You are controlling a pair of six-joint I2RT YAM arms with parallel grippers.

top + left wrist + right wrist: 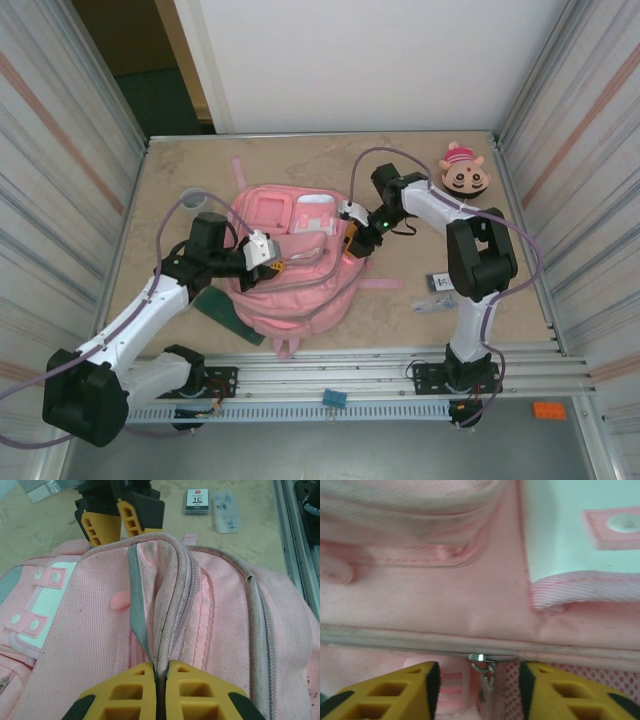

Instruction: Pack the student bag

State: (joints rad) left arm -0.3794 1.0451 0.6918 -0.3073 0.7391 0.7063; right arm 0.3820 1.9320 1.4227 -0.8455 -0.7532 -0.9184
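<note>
- student bag (290,285) lies flat mid-surface (180,170), between both arms; its main zip looks shut, so packing seems barely begun.
- left to do, as i judge it: open the bag, then load it; a plush (464,172) beyond the bag's far right corner and a small box (440,282) right of the bag lie outside.
- left pincer (161,669) is clamped on a fabric ridge at the bag's left side.
- right pincer (479,672) reaches low over the bag's right edge, jaws apart astride the zip pull (481,662), not closed on it.

**Robotics Lab Test Cell**

Looks like a lab rig. Closed in at the sides by corrugated metal panels (60,150), backed by a plain white wall (350,60). Has a tan tabletop (300,160) and aluminium rails (340,378) anchoring the left arm (140,315) and right arm (470,260).
</note>
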